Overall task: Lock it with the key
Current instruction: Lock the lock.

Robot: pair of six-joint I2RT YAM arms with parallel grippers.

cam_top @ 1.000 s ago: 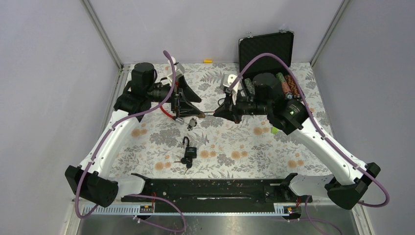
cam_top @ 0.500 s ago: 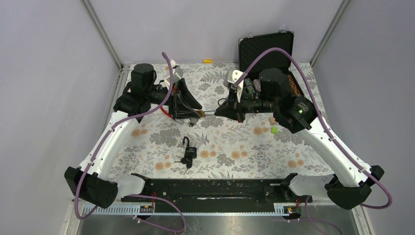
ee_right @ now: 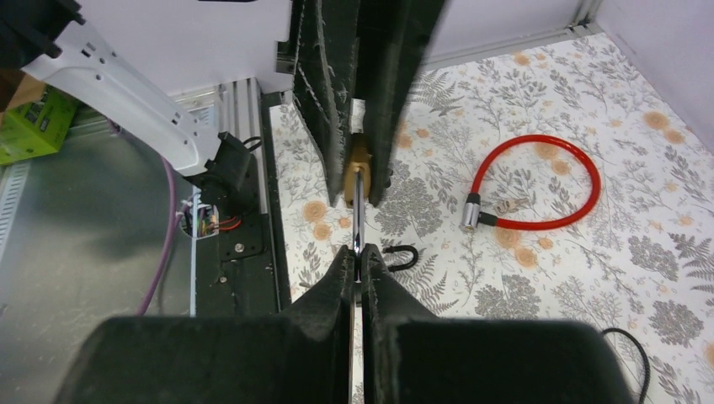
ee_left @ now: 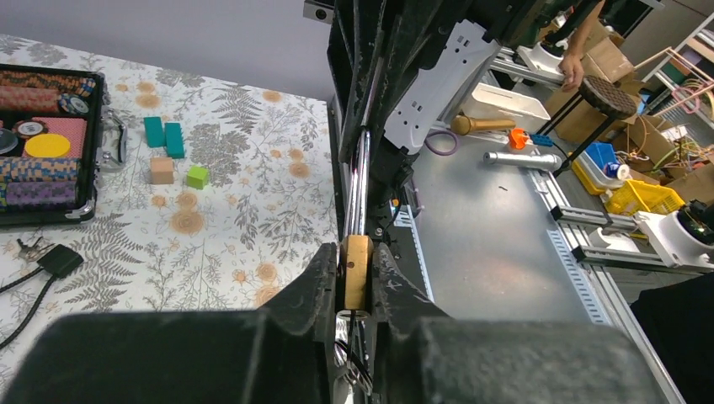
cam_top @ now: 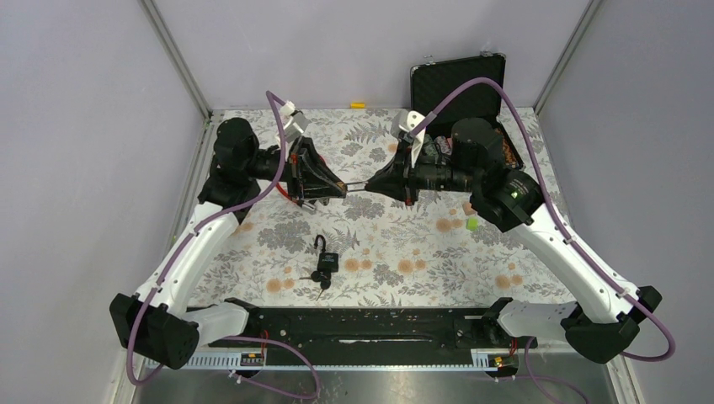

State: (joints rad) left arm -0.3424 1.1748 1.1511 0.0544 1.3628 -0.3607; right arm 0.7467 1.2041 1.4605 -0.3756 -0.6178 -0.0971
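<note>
- A brass padlock is clamped in the left claw.
- Its thin steel shaft, key or shackle unclear, is pinched by the right claw.
- Locking is judged unfinished.

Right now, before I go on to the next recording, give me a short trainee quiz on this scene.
1. True or false: the left gripper is shut on the brass lock body, the right gripper on its metal shackle.
2. Where is the black padlock? A) hanging on the wall B) lying on the table C) clamped in the left gripper
3. Fill in: the cable lock on the table is coloured ____.
Key: 1 true; 2 B; 3 red.
</note>
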